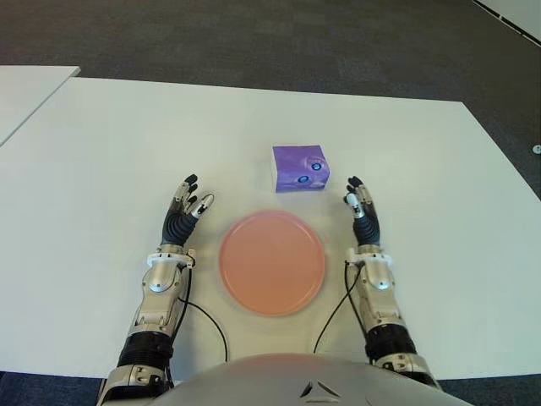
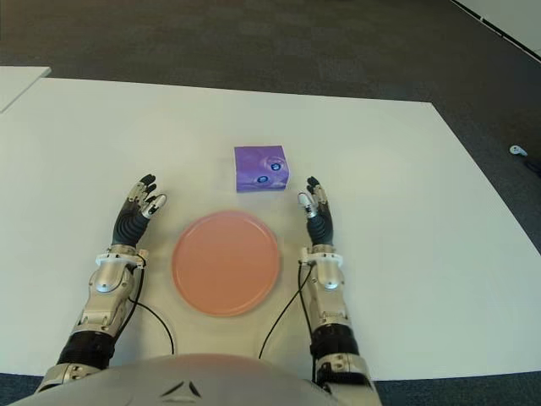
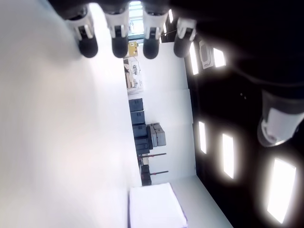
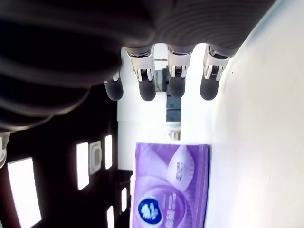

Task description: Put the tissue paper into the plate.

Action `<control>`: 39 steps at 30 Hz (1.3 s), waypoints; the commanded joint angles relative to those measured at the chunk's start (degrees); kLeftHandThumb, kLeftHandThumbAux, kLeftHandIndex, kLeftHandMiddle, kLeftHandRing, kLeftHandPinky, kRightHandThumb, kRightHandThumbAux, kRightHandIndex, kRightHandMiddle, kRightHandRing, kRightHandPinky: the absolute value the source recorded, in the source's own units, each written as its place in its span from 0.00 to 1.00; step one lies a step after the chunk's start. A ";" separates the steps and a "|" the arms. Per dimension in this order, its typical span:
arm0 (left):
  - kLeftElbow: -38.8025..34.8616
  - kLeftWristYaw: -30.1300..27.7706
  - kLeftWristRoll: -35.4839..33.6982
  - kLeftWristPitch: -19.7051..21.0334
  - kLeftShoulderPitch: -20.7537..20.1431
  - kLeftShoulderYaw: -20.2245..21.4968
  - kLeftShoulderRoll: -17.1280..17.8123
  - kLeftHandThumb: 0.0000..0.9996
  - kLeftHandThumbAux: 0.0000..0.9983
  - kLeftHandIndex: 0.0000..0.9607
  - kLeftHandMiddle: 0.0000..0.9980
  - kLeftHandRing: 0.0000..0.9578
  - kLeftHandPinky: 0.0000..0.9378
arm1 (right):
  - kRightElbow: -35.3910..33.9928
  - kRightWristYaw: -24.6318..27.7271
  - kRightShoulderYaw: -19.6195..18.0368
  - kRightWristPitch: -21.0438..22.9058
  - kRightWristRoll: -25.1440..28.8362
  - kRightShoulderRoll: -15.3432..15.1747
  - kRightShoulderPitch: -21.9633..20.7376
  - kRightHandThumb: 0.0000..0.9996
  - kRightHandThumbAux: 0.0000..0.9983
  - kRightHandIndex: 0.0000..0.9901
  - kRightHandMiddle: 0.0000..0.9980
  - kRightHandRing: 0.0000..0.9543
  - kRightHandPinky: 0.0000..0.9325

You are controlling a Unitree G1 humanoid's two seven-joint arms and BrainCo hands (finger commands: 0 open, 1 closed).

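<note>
1. Left eye view: a smooth white counter point(image 1: 101, 152) carries a round, flat, salmon-pink plate point(image 1: 272, 263) with a low rim. A boxy purple tissue paper pack point(image 1: 299, 167), glossy and printed, lies on the counter at 12 o'clock from the plate, just beyond its rim and apart from it. The left hand point(image 1: 185, 206) shows at 9 o'clock of the plate, the right hand point(image 1: 361, 205) at 3 o'clock; both have ribbed black fingers stretched out, grasping nothing.
2. Right eye view: the same layout, with dark carpet floor point(image 2: 254, 42) beyond the counter.
3. Left wrist view: 4 straight, released fingers point(image 3: 120, 42) with black tips beside bare counter; the pack is missing here.
4. Right wrist view: 4 extended, released fingers point(image 4: 147, 85) pointing toward the pack, close ahead but not touching.
</note>
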 commanded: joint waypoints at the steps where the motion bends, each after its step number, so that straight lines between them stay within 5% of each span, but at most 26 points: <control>1: 0.42 0.80 0.78 0.44 0.16 -0.45 -0.37 0.32 0.46 0.00 0.00 0.00 0.00 | 1.45 -0.67 -3.77 0.21 0.68 -4.65 -2.42 0.56 0.31 0.00 0.00 0.00 0.00; 6: 0.93 1.03 0.92 0.26 -0.11 -0.52 -0.49 0.32 0.46 0.00 0.00 0.00 0.00 | 1.96 -0.61 -4.26 -0.32 0.64 -5.42 -3.53 0.56 0.31 0.00 0.00 0.00 0.00; 10: 1.64 1.23 1.04 -0.19 -0.28 -0.54 -0.39 0.32 0.46 0.00 0.00 0.00 0.00 | -11.81 -7.76 -5.93 9.11 -11.83 -15.99 -16.05 0.55 0.35 0.00 0.00 0.00 0.00; 14: 2.26 0.78 0.54 -0.83 -0.40 -0.51 -0.39 0.32 0.46 0.00 0.00 0.00 0.00 | -10.56 -9.22 -4.51 9.97 -16.86 -18.91 -21.13 0.54 0.34 0.00 0.00 0.00 0.00; 24: 3.55 1.06 0.21 -1.89 -0.84 -0.48 -0.61 0.33 0.45 0.00 0.00 0.00 0.00 | -10.16 -8.25 4.23 13.00 -24.77 -19.51 -31.10 0.49 0.26 0.00 0.00 0.00 0.00; 33: 3.75 2.04 1.30 -1.86 -0.82 -0.59 -0.70 0.32 0.45 0.00 0.00 0.00 0.00 | -13.66 -3.20 8.75 16.28 -27.13 -20.24 -33.80 0.49 0.24 0.00 0.00 0.00 0.00; 39: 5.00 2.37 1.59 -2.59 -1.32 -0.63 -0.52 0.32 0.45 0.00 0.00 0.00 0.00 | 1.13 3.12 14.79 13.07 -28.58 -20.95 -40.85 0.52 0.24 0.00 0.00 0.00 0.00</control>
